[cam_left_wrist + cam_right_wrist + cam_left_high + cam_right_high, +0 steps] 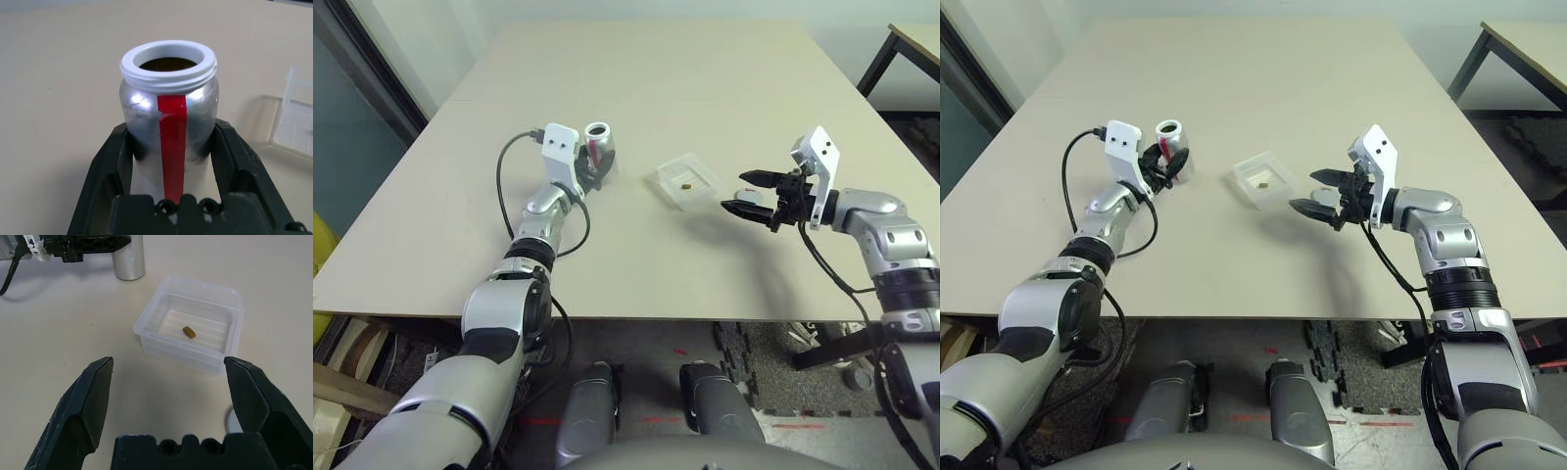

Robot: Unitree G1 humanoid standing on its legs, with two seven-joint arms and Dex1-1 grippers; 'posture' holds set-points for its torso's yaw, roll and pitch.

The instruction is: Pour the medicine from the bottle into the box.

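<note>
Beige table (636, 88), pill (189, 332) in box (230, 313).

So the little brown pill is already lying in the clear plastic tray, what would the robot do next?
Probably just let go of the silver bottle with the red stripe: the left gripper is lowering it upright onto the beige table, and the brown pill lies inside the clear plastic tray. The right gripper hovers open nearby.

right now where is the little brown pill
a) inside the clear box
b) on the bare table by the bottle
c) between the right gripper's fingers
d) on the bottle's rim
a: the pill lies on the floor of the clear box, apart from the bottle and ahead of the open right gripper.
</note>
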